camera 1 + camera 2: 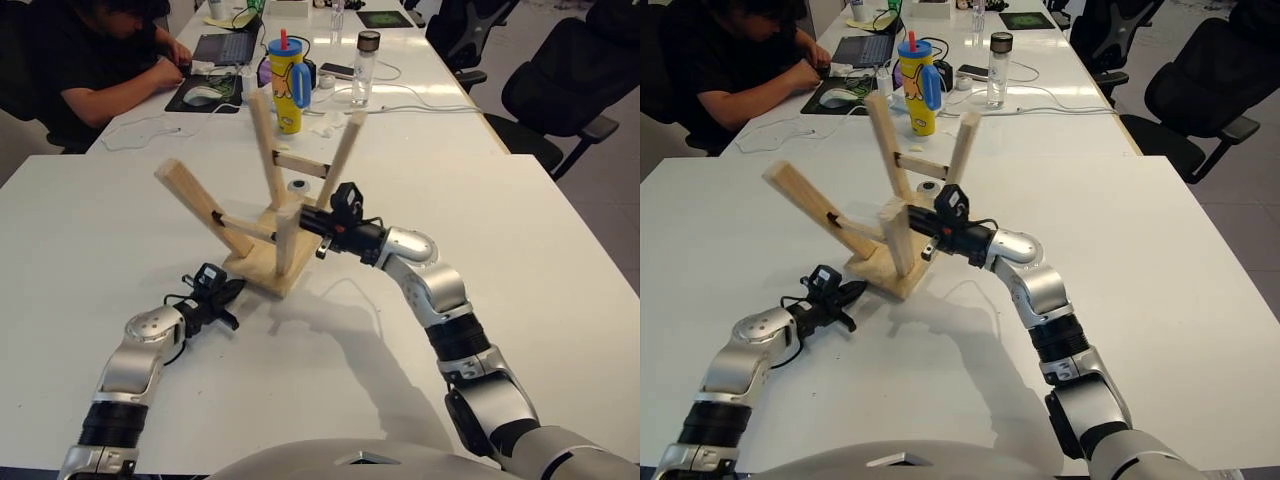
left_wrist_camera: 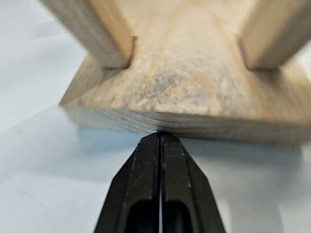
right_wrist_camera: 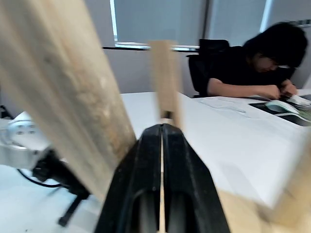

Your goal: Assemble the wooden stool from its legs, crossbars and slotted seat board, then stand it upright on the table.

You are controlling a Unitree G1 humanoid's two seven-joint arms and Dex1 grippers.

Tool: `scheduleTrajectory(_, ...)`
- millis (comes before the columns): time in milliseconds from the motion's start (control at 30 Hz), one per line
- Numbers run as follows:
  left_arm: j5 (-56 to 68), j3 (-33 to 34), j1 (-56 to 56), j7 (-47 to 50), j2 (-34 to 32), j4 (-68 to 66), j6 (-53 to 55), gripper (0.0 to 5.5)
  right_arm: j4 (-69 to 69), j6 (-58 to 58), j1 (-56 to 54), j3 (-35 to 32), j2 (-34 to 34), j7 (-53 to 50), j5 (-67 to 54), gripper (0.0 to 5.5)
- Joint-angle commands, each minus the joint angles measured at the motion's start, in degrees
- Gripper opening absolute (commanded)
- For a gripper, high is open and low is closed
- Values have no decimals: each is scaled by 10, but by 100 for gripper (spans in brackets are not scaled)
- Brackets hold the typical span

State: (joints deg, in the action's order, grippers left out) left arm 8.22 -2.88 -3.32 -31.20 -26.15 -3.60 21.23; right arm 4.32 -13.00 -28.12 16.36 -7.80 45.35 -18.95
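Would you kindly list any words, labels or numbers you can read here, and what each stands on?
No text can be read here.
Yellow cup: a printed picture, any lettering too small.
Laptop: too small to read.
Wooden stool: no markings visible.

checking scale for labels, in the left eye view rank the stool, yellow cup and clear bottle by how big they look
1. stool, clearly largest, though also nearest the camera
2. yellow cup
3. clear bottle, slimmer and a bit shorter than the cup; it also stands farther back
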Motion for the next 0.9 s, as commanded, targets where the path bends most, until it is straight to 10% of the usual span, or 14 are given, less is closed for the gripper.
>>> scheduleTrajectory(33, -24, -14, -32, 61, 57, -62, 23, 2, -11, -20, 13, 35, 37, -41, 31, 0)
scheduleTrajectory(500, -76, 37, 97, 229, 105, 163, 37, 2, -330, -313, 238, -13, -37, -145, -75, 0)
scheduleTrajectory(900, -83, -11, 127, 161, 69, 164, 85, 2, -224, -197, 361, -137, -85, -321, 88, 0)
